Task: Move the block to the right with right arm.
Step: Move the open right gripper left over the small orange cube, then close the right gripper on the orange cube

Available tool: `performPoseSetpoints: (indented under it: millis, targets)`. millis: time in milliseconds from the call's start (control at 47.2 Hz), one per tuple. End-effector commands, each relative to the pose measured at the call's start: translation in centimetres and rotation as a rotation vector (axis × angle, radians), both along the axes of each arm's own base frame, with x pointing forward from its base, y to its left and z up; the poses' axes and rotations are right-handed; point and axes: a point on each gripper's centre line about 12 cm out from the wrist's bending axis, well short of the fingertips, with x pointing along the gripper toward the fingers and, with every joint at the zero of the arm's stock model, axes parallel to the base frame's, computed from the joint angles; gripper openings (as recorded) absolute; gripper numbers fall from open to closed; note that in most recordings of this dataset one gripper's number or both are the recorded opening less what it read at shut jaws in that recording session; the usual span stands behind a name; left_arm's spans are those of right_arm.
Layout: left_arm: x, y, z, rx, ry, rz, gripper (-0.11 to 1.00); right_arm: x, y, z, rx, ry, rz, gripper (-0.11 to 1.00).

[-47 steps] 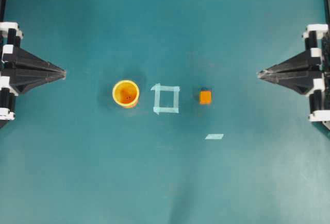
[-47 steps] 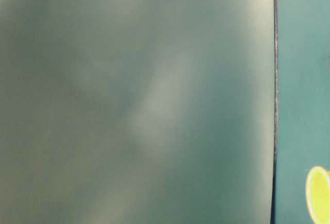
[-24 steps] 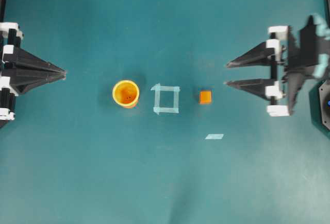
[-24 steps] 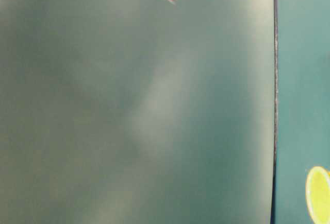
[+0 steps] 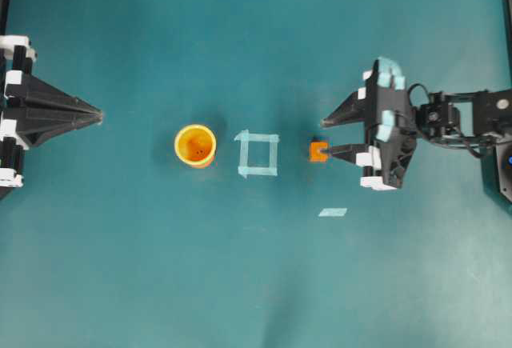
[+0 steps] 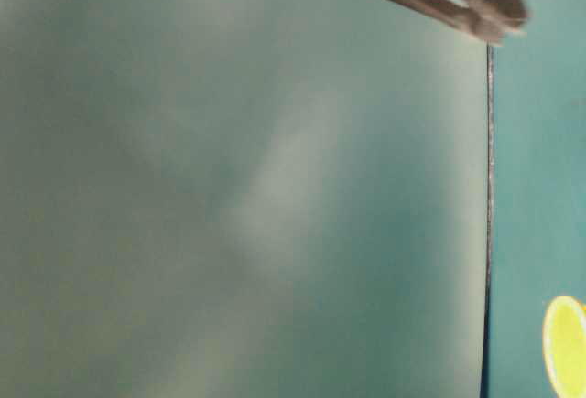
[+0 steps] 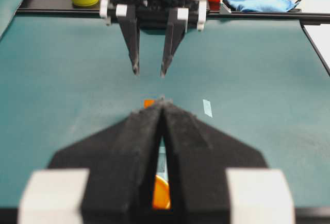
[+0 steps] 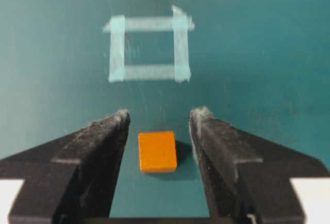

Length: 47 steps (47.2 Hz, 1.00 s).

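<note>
I am holding my right gripper [image 5: 326, 138] spread wide over the teal table [image 5: 256, 284], its two pointed fingers reaching toward the middle of the table. In the right wrist view, my right gripper [image 8: 159, 115] is straddling the block [image 8: 157, 151]: the small orange cube is lying flat on the table between the two black fingers [image 8: 95, 147], with a gap showing on each side, so neither finger is touching it. From overhead, the block [image 5: 318, 151] is sitting just beside the tape square [image 5: 258, 154], with the cup [image 5: 195, 145] standing beyond that square and a short tape strip [image 5: 333, 212] lying near the block. The tape square [image 8: 149, 49] is lying ahead of my fingertips. I am keeping my left gripper [image 5: 98, 113] at the left edge of the table, its fingers pressed together to a point and holding nothing. In the left wrist view, the closed fingers [image 7: 129, 152] are pointing at the block [image 7: 149, 103].
</note>
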Motion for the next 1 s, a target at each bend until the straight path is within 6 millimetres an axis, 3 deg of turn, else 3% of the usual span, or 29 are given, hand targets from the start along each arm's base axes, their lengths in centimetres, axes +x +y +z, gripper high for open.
performPoseSetpoints:
  millis: [0,297,614,974]
  targets:
    - [0.3,0.0,1.2,0.001,-0.028,-0.001,-0.01,0.8,0.2,0.3,-0.004,-0.015,0.011,0.57]
    - [0.3,0.0,1.2,0.001,-0.028,-0.001,-0.01,1.1,0.9,-2.8,-0.005,0.072,0.037,0.58]
    - [0.3,0.0,1.2,0.001,-0.028,-0.001,-0.01,1.8,0.7,-4.8,-0.008,0.113,0.035,0.58]
    - [0.3,0.0,1.2,0.001,-0.028,-0.001,-0.01,2.4,0.6,-5.3,-0.007,0.126,0.034,0.57]
